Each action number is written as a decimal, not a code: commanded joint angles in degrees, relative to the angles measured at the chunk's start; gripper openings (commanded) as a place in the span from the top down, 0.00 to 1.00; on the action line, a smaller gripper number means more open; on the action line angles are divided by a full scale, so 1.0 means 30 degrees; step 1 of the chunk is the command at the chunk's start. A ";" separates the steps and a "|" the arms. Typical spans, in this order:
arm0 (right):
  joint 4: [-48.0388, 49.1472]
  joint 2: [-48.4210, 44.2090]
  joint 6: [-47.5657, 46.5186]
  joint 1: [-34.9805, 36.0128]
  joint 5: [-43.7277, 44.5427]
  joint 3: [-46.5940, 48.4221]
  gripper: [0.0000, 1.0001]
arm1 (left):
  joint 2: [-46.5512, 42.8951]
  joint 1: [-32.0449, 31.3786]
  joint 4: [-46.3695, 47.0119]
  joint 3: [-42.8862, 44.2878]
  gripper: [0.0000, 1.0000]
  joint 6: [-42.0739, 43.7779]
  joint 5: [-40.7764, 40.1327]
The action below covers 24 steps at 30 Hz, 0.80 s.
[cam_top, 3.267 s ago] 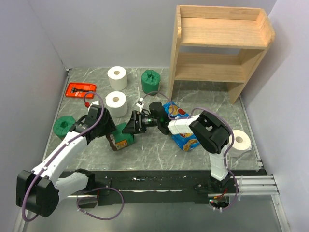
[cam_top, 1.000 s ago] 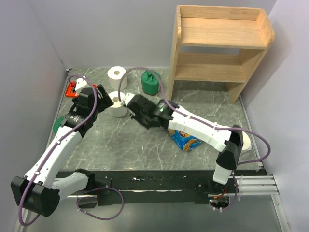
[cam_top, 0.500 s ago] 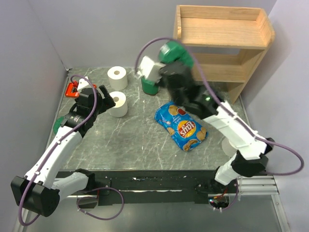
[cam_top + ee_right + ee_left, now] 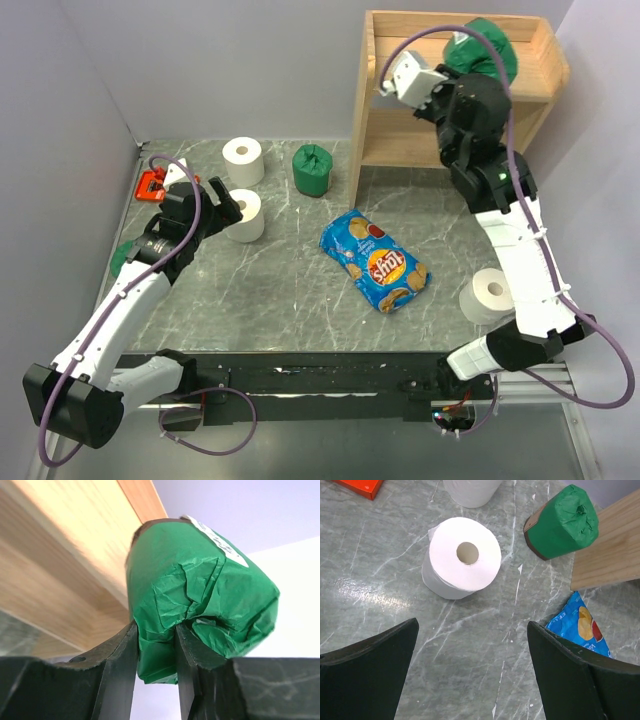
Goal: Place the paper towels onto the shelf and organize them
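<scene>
My right gripper [image 4: 468, 68] is shut on the crumpled wrapping of a green paper towel roll [image 4: 482, 52], held over the top tier of the wooden shelf [image 4: 440, 150]. In the right wrist view the fingers pinch the green roll [image 4: 200, 590] beside the shelf wood [image 4: 65, 555]. My left gripper [image 4: 215, 210] stands open beside a white roll [image 4: 245, 215], with that white roll [image 4: 464, 557] ahead of its jaws. Another white roll [image 4: 243, 160], a green roll [image 4: 312, 170], a white roll at the right [image 4: 490, 293] and a partly hidden green roll [image 4: 122, 258] stand on the table.
A blue chip bag [image 4: 375, 262] lies mid-table, in front of the shelf. A red flat tool [image 4: 150, 183] sits at the far left behind my left arm. The left wrist view shows the shelf's side panel [image 4: 610, 545] next to the green roll [image 4: 561, 522].
My right arm has swung up and to the right, carrying the green roll from the middle of the table to the shelf's top tier. The left arm has risen and opened its gripper.
</scene>
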 commanded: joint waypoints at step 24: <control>0.1382 0.0727 0.6513 -0.2757 -0.4579 0.1507 0.54 | -0.0343 0.0219 0.1085 0.0113 0.04 0.1160 0.2069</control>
